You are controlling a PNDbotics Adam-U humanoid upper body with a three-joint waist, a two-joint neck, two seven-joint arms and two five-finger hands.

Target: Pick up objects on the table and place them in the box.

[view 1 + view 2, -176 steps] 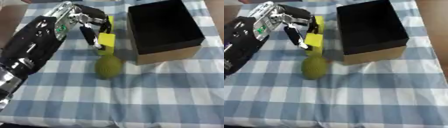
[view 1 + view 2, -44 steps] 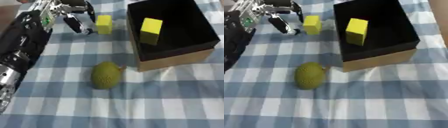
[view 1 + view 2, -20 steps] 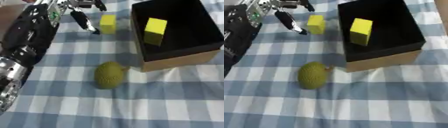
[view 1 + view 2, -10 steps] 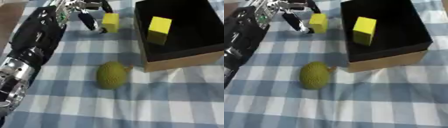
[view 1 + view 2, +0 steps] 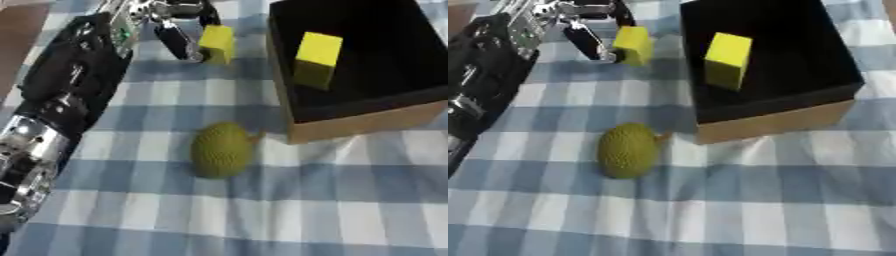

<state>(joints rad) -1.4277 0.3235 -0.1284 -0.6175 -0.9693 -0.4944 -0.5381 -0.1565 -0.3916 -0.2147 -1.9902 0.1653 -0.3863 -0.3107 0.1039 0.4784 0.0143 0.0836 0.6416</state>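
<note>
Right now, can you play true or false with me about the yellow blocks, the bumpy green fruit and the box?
1. One yellow block is inside the black box. True.
2. The green fruit is in the box. False: it lies on the checked cloth, just outside the box's near corner.
3. The left hand is at the second yellow block, its fingers on both sides of it. True.
4. Both yellow blocks are in the box. False: the second stands on the cloth, left of the box.
5. The right hand is holding the fruit. False: no right hand shows in either view.
</note>
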